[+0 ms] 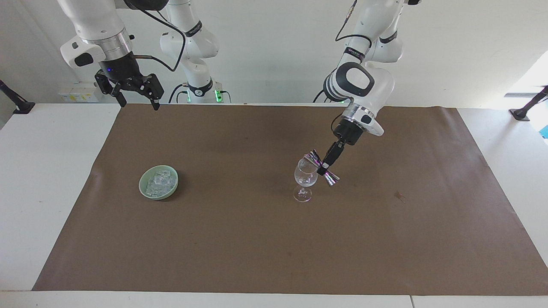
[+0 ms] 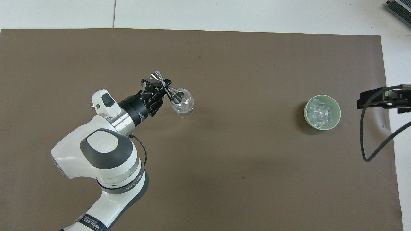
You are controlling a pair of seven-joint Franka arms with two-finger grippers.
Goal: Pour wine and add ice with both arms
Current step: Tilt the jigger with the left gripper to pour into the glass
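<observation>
Pouring into the glass

Left hand [image 1: 326, 167] is pinching the jigger [image 1: 322, 167], tipping it over the glass [image 1: 305, 177]; right hand [image 1: 136, 96], spread, is waiting.

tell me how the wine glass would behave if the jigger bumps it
The wine glass is a wide bowl on a thin stem and small foot, so it would probably tip easily. It looks like thin clear glass, likely fragile. The left gripper holds the jigger tilted at its rim, so a sideways nudge there would have leverage.
</observation>
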